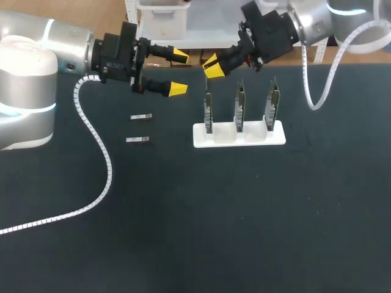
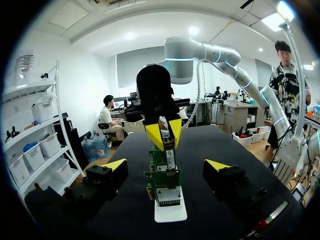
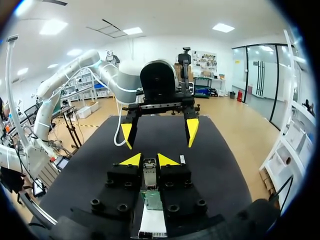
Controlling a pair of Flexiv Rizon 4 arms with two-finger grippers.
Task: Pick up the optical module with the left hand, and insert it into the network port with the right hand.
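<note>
Landmark: white rack (image 1: pixel 238 135) holding three upright boards on the dark tabletop (image 1: pixel 244 213).

- Well left of the rack: a spare module (image 1: pixel 140 116) and a second spare module (image 1: pixel 138 140) lie flat and apart from each other. Their long axes point toward the rack.
- Left of the rack, above and beyond the spares: the left end effector (image 1: pixel 179 72) has its fingers spread wide with nothing between them.
- Over the rack's left end: the right end effector (image 1: pixel 212 67) is pinched narrow on the optical module (image 3: pixel 149 174), one yellow tip on each side of it. The module hangs just above the leftmost board (image 1: pixel 208 113), long axis along the fingers and aimed more sideways than down.

Judgement: the right arm is not yet placed to insert, and the move depends on bringing that axis in line with the board. Where the module seats is too small to tell.
</note>
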